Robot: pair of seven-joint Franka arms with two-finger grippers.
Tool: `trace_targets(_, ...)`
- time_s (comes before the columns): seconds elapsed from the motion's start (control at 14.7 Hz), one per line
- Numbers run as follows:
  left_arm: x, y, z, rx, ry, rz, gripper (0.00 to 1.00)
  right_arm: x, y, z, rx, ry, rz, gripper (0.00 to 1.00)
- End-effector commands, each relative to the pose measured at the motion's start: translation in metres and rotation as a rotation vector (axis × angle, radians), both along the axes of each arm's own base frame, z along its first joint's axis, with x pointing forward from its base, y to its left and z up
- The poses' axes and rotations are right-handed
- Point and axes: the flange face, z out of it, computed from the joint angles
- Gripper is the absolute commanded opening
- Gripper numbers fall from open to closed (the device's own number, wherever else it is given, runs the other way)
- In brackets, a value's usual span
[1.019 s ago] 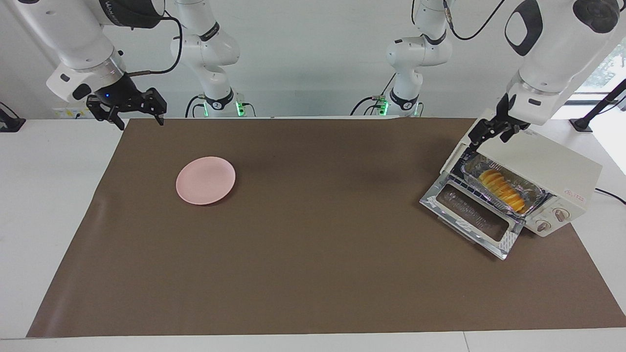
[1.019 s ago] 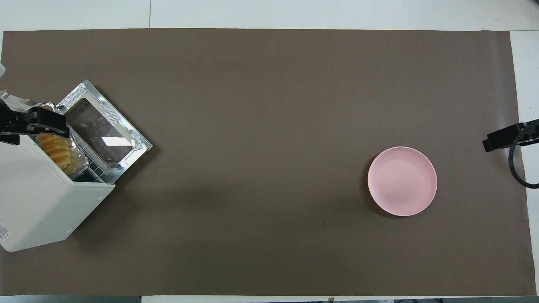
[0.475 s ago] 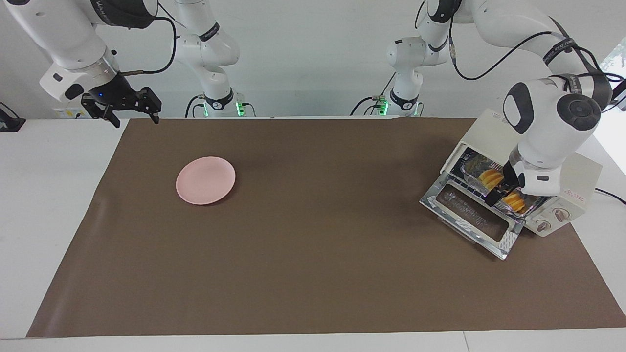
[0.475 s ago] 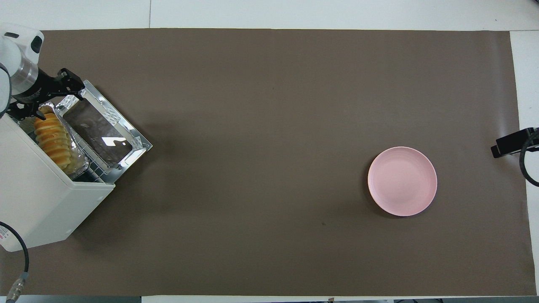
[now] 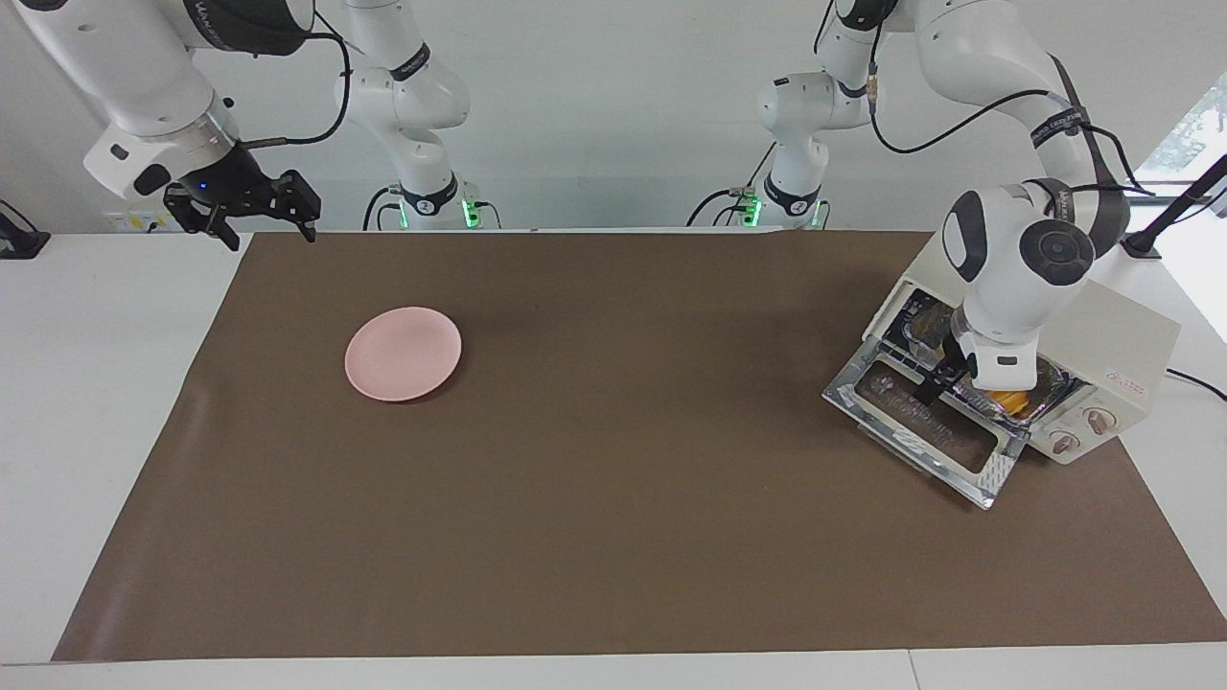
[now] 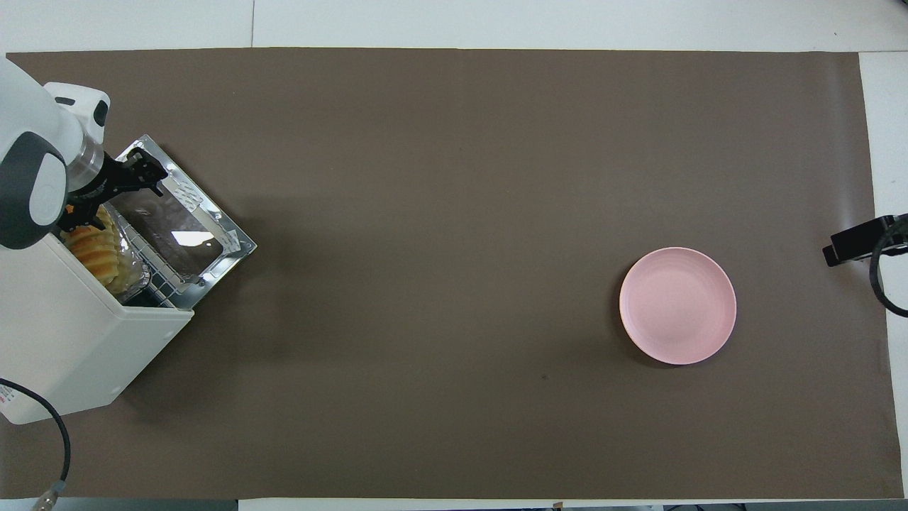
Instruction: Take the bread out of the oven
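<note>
A brown mat (image 5: 613, 498) covers most of the white table, and nearly all of it lies bare through the middle of both views. At the right of the facing view sits the oven (image 5: 1102, 335), its glass door (image 5: 925, 426) dropped flat onto the mat. The bread (image 6: 96, 248) is inside, resting in a foil tray (image 6: 135, 273) on the rack, at the left edge of the overhead view.

Our left gripper (image 6: 106, 195) hangs at the oven mouth with its jaws spread and nothing in them, over one end of the bread. To do this well, we judge we should set the fingers on the rim of the bread's tray, close gently so the soft foil does not crush, and lift before drawing out, so the tray comes out with the bread.

The tight edges are the oven's top lip above and the door below; open room lies toward the pink plate (image 5: 403, 353) at centre left. Our right gripper (image 5: 261, 213) waits open over the mat's upper left corner.
</note>
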Motion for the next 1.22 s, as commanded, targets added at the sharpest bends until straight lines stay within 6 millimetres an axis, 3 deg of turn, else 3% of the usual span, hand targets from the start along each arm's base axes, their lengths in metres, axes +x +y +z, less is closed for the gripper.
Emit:
trace_targets(0.0,-0.019,0.0,-0.005,0.024,-0.019,-0.001,0.94,-0.009,-0.004,0.001,-0.009,0.004,0.009,1.0)
trace_targets(0.14,-0.023,0.003,-0.012,0.023,-0.013,0.001,0.78,-0.01,-0.007,0.001,-0.008,0.005,0.005,1.0)
trace_targets(0.27,-0.027,0.006,-0.017,0.023,-0.001,-0.001,0.41,-0.01,-0.01,0.0,-0.008,0.007,-0.002,1.0)
trace_targets(0.48,-0.037,0.009,-0.023,0.051,0.019,-0.029,0.09,-0.01,-0.011,0.0,-0.008,0.007,-0.005,1.0)
trace_targets(0.54,-0.037,0.01,-0.022,0.068,0.026,-0.055,0.0,-0.01,-0.012,0.0,-0.008,0.008,-0.006,1.0)
trace_targets(0.68,-0.026,-0.003,-0.011,0.08,0.011,-0.125,0.0,-0.01,-0.011,0.0,-0.008,0.008,-0.008,1.0)
trace_targets(0.88,0.015,-0.08,0.034,0.079,-0.037,-0.224,0.0,-0.011,-0.012,-0.001,-0.007,0.014,-0.008,1.0)
trace_targets(0.95,0.023,-0.114,0.041,0.063,-0.05,-0.266,0.0,-0.012,-0.013,-0.001,-0.007,0.013,-0.009,1.0)
trace_targets(1.02,0.028,-0.162,0.056,0.014,-0.083,-0.311,0.0,-0.011,-0.013,-0.001,-0.007,0.013,-0.009,1.0)
trace_targets(1.09,0.025,-0.217,0.067,-0.049,-0.097,-0.359,0.0,-0.011,-0.013,-0.001,-0.008,0.011,-0.011,1.0)
trace_targets(1.15,0.014,-0.259,0.07,-0.071,-0.095,-0.413,0.0,-0.011,-0.012,-0.001,-0.008,0.011,-0.011,1.0)
